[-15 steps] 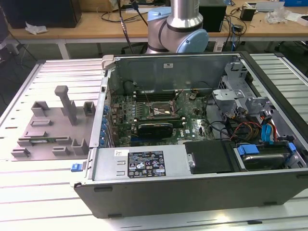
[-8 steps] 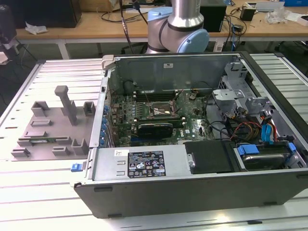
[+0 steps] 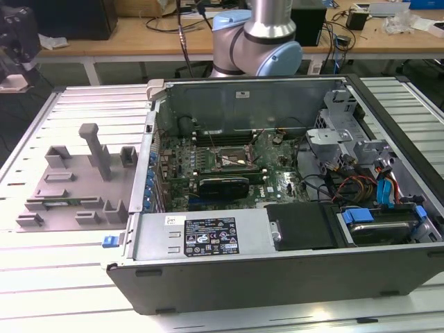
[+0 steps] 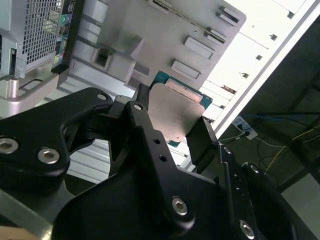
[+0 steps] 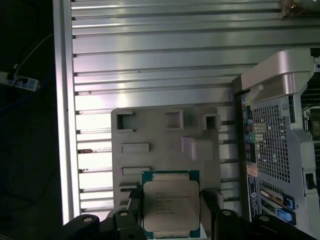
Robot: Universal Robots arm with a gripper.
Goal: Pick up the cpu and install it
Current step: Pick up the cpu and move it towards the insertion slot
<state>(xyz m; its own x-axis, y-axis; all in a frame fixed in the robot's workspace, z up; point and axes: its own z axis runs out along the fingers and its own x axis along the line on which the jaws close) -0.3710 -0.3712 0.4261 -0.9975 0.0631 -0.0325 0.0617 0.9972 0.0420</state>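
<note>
Edges of the cpu (image 5: 170, 200), two opposite clenched in my gripper (image 5: 171, 215), others free, grey tray (image 5: 165, 135) below, computer case (image 5: 277, 135) beside it, motherboard (image 3: 229, 166) inside seen in the exterior view.

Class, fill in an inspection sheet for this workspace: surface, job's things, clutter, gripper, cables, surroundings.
Surface: slatted metal table carrying an open computer case and a grey tray.
Job's things: cpu lifted off the tray, silvery top showing in both wrist views; socket on the motherboard inside the case.
Clutter: small blue part by the case's near corner.
Gripper: gripper shut on the cpu's opposite edges.
Cables: coloured wires inside the case, at the exterior view's right.
Surroundings: wooden bench behind; power strip on the floor.
</note>
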